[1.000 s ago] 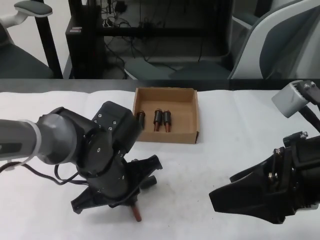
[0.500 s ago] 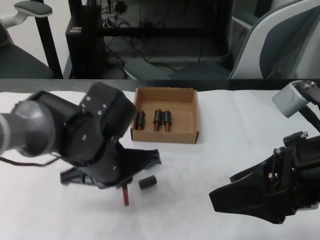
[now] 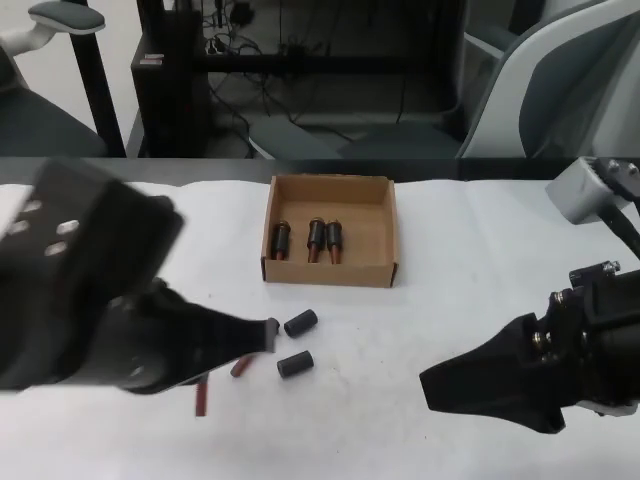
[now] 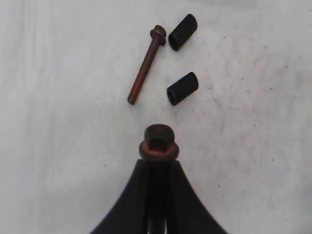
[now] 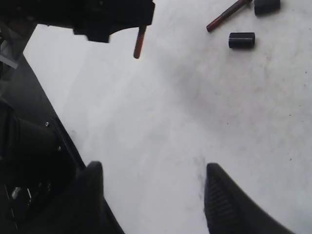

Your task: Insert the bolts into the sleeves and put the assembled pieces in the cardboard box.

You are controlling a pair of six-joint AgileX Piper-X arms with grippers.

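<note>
nearest me, by the near edge of the white-covered surface (image 3: 450,260), the left gripper (image 4: 158,165) had its two fingers pressed together on a copper-coloured bolt (image 4: 159,142), gripping it just below the flanged head, with the threaded end sticking out under the fingers on the left side of the surface. over toward the near right corner the right gripper (image 5: 153,195) hung with its dark fingers (image 5: 222,200) spread well apart and nothing between them, only bare cloth beneath. a bit farther in, around the middle of the surface, a second bolt (image 4: 145,66) lay flat on the cloth, partly covered in the high view by the left arm. a short black sleeve (image 4: 182,88) lay on its side near that bolt's shank but apart from it, and another black sleeve (image 4: 183,31) lay a little farther back, just beside the bolt's head; i could not tell whether those two were touching. both sleeves were empty. beyond them, toward the far edge and about midway along it, the open cardboard box (image 3: 330,272) sat with three assembled pieces (image 3: 316,240) in it, lined up side by side against its left half, each a copper bolt through a black sleeve, while the right half of the box floor showed bare card.
</note>
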